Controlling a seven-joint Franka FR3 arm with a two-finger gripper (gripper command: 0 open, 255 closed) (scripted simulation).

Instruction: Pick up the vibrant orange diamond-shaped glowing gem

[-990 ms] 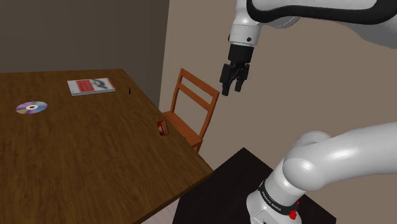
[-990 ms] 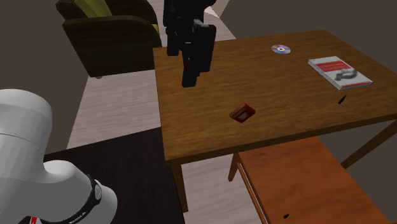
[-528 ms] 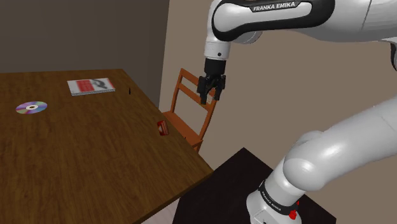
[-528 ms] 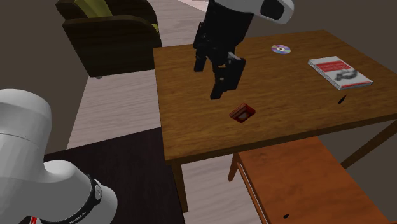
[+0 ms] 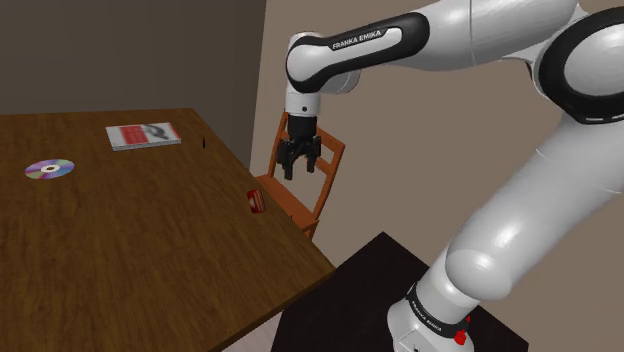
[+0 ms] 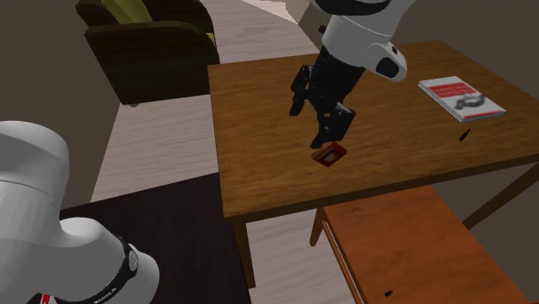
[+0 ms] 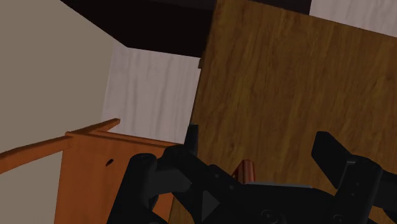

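Observation:
The gem [image 5: 256,201] is a small red-orange piece lying on the brown wooden table [image 5: 130,240], close to the edge beside the chair. In the second exterior view the gem [image 6: 329,155] sits just under my black gripper [image 6: 310,127]. The gripper [image 5: 298,172] hangs open a little above the table edge, to the shoulder view's right of the gem, touching nothing. In the wrist view the fingers stand wide apart around the gripper midpoint [image 7: 257,139], and a sliver of the gem [image 7: 245,169] peeks out between them, partly hidden by the hand.
An orange wooden chair [image 5: 312,150] stands against the table edge right behind the gripper. Farther along the table lie a red-and-white book [image 5: 143,135], a disc [image 5: 49,169] and a small dark object [image 5: 204,143]. A dark armchair [image 6: 147,47] stands beyond the table.
The arm has swung down and toward the shoulder view's left, bringing the gripper from high up, right of the chair, to nearer the gem but still above and to the right of it. The gem has not moved.

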